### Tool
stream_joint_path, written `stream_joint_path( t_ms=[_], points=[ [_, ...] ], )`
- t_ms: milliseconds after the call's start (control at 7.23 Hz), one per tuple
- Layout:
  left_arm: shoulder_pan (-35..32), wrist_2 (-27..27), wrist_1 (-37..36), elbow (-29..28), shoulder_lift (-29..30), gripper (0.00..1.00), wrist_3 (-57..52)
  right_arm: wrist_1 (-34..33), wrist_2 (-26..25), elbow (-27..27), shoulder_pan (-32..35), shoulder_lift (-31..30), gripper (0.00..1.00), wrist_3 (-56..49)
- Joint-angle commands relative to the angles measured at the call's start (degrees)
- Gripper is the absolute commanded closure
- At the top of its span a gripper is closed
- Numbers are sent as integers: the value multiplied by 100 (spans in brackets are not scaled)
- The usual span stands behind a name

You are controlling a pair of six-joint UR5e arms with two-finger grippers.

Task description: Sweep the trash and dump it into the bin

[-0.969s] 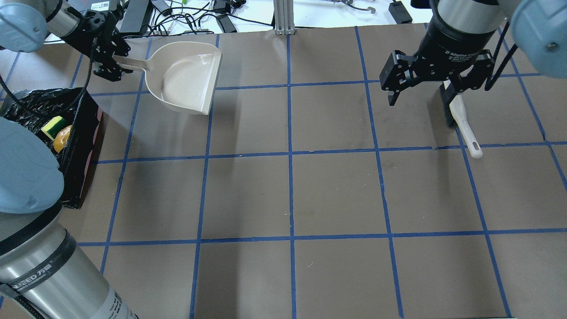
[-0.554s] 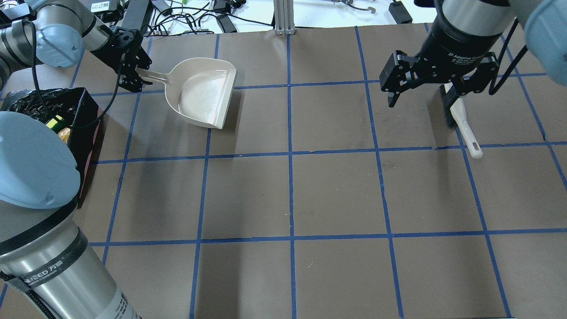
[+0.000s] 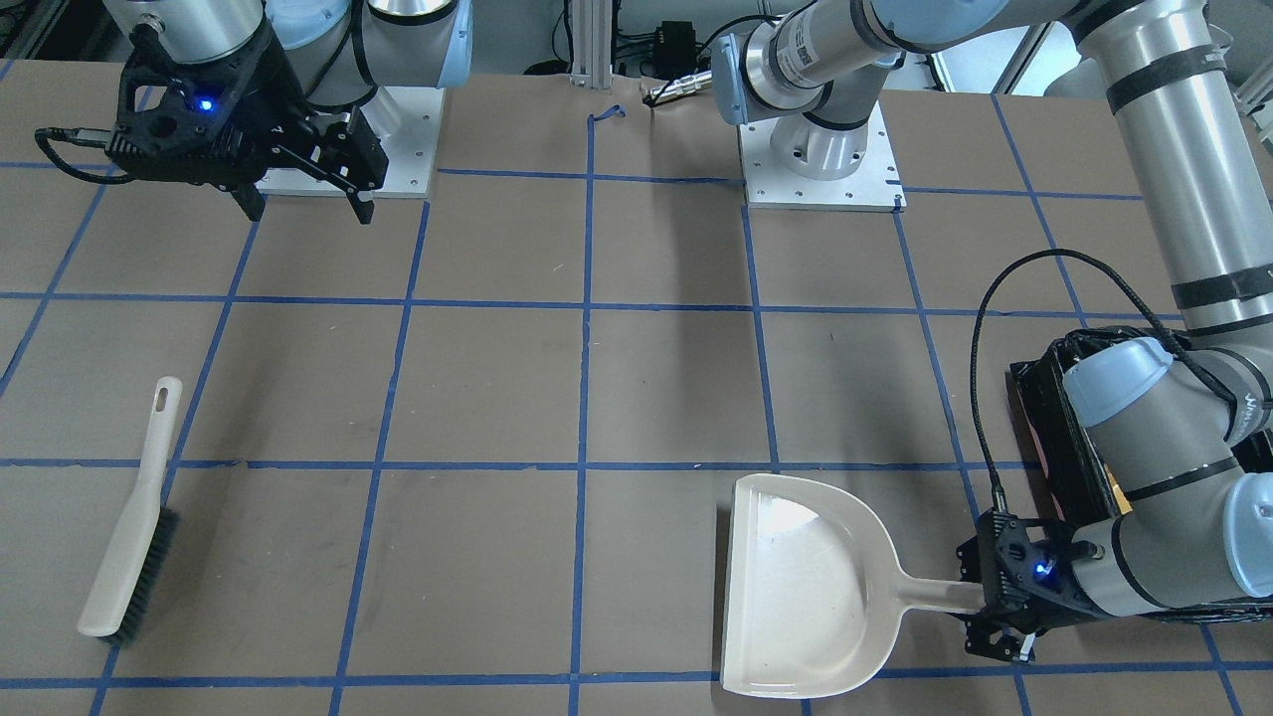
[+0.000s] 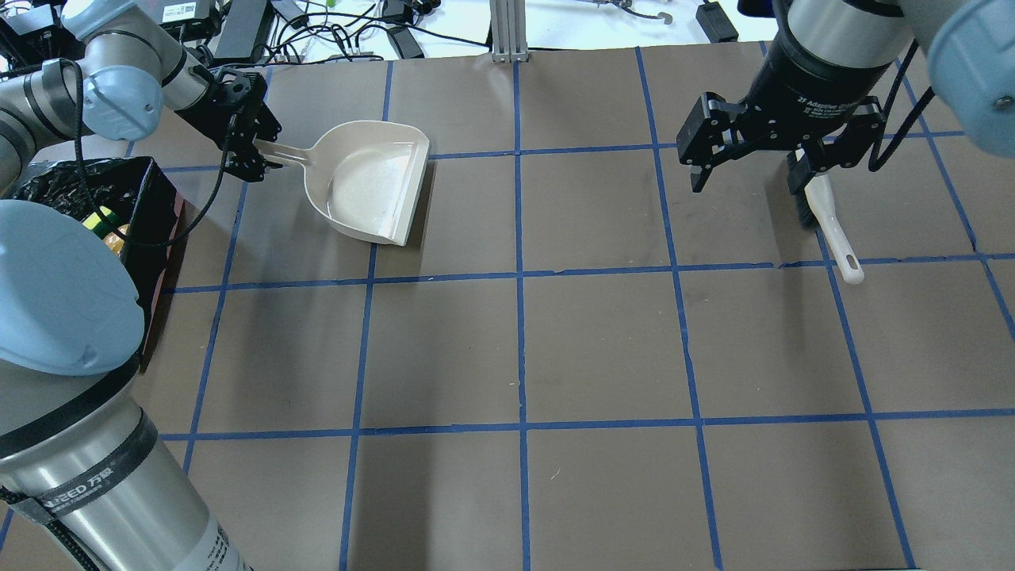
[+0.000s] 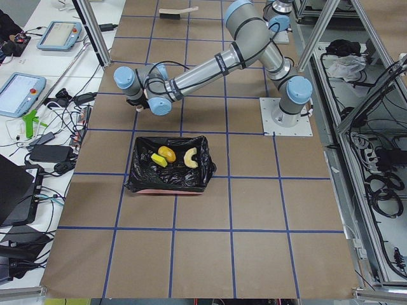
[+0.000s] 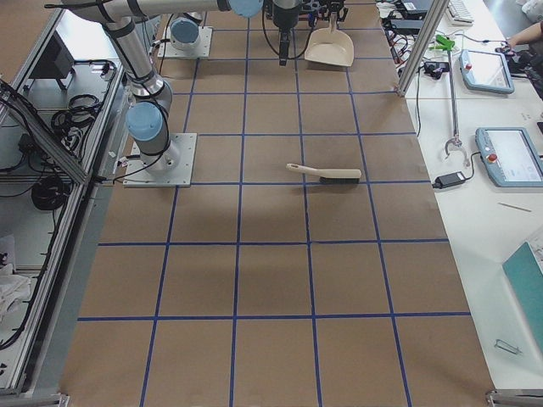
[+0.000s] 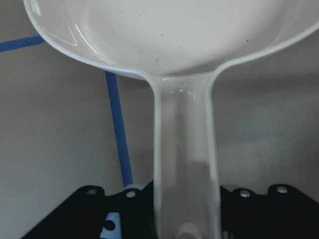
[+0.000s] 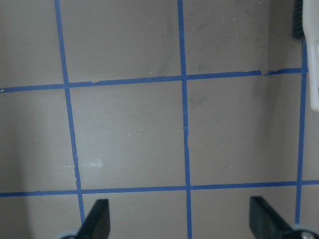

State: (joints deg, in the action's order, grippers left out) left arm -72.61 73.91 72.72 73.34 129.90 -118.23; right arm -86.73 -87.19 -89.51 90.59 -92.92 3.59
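The bin (image 5: 137, 173), a box lined with a black bag, stands at the table's left edge; it also shows in the overhead view (image 4: 151, 214). In it lie the tan croissant (image 5: 190, 157), the golden-brown potato (image 5: 167, 153) and the yellow-green sponge (image 5: 157, 160). My left gripper (image 4: 250, 151) is shut on the handle of the beige dustpan (image 4: 369, 182), which is empty and lies level, low over the table, to the right of the bin. My right gripper (image 4: 745, 178) is open and empty, hovering at the far right, just left of the brush (image 4: 829, 230).
The brush lies flat on the brown paper (image 3: 129, 537), handle toward the robot. The left arm's elbow (image 3: 1144, 428) hangs over the bin. Blue tape lines grid the table. Cables and tablets lie beyond the far edge (image 4: 317, 32).
My left gripper has carried the dustpan right, away from the bin, and lowered it from a tilt to level near the table. The right gripper has hardly moved.
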Motion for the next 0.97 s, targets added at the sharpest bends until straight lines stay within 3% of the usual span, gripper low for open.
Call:
stream_joint_path(
  t_ms=[0,830],
  points=[
    [62,-8,-38,49,17,100,-42,-81,0,-66,-6,2,0,10],
    [115,-26,-65,269,-27,100,-7,-125,-26,-75,2,2,0,-25]
  ],
)
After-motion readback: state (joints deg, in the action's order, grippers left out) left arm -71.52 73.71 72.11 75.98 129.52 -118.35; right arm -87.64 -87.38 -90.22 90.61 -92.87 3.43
